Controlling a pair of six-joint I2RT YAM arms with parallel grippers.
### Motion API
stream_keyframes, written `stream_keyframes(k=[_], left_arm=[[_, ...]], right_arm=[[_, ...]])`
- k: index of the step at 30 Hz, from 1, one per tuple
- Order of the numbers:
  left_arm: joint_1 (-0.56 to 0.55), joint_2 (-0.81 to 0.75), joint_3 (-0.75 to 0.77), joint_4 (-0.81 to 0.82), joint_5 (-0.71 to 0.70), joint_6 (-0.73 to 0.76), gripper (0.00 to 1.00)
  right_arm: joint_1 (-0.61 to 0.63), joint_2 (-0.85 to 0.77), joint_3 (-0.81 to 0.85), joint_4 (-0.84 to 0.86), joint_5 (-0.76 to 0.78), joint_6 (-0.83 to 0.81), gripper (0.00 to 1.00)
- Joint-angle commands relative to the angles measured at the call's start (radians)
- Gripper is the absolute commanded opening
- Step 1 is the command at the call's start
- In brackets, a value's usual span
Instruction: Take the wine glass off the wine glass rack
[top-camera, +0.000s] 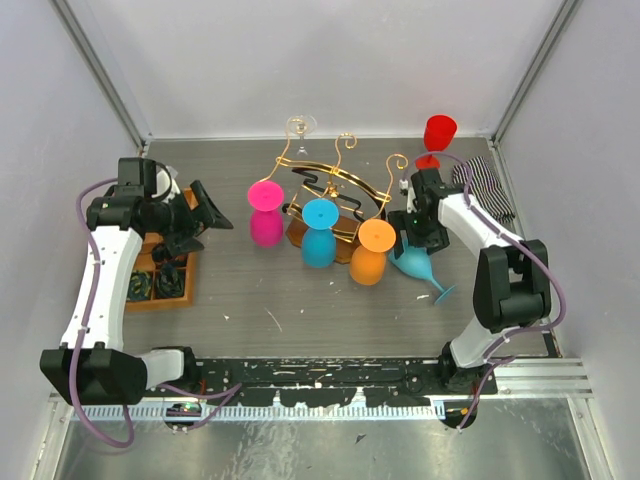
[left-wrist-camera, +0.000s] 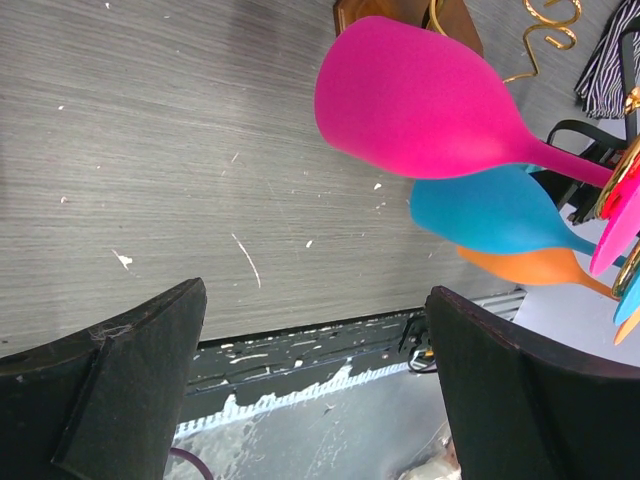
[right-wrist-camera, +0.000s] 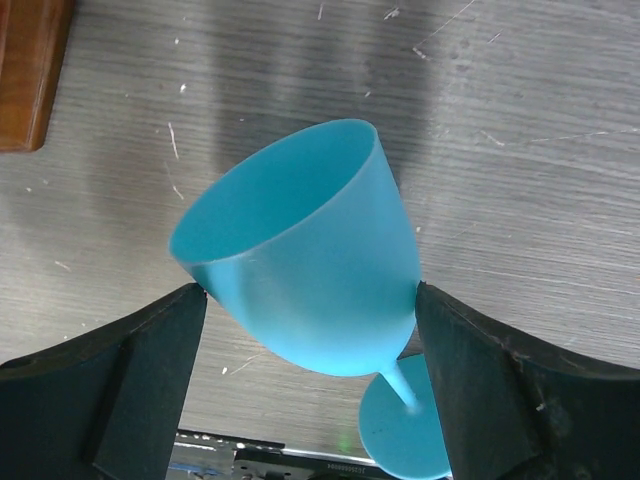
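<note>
The wine glass rack (top-camera: 335, 185) of gold wire on a brown base stands mid-table. A pink glass (top-camera: 265, 215), a blue glass (top-camera: 318, 237) and an orange glass (top-camera: 370, 252) hang from it bowl-down. My right gripper (top-camera: 410, 238) is shut on the bowl of a teal wine glass (right-wrist-camera: 310, 270), just right of the rack. The glass is tilted, foot toward the near edge, off the rack. My left gripper (top-camera: 215, 215) is open and empty, left of the pink glass (left-wrist-camera: 420, 100).
A red glass (top-camera: 438, 135) and a clear glass (top-camera: 300, 128) stand at the back. A striped cloth (top-camera: 490, 190) lies at the right. An orange compartment tray (top-camera: 160, 280) sits under the left arm. The rack's base (right-wrist-camera: 30, 70) shows left of the teal glass.
</note>
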Motion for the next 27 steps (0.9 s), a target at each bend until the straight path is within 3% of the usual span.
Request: stream_keyframes(k=[1, 6, 27], left_arm=[[0.000, -0.017, 0.044, -0.020, 0.013, 0.012, 0.98], [-0.001, -0.016, 0.046, -0.022, 0.013, 0.010, 0.98], [0.000, -0.013, 0.048, -0.030, 0.008, 0.013, 0.98]], right_arm=[[0.003, 0.035, 0.041, 0.007, 0.067, 0.010, 0.90], [-0.005, 0.090, 0.078, -0.024, 0.133, 0.020, 0.90], [-0.019, 0.313, 0.295, -0.032, 0.096, -0.002, 0.90]])
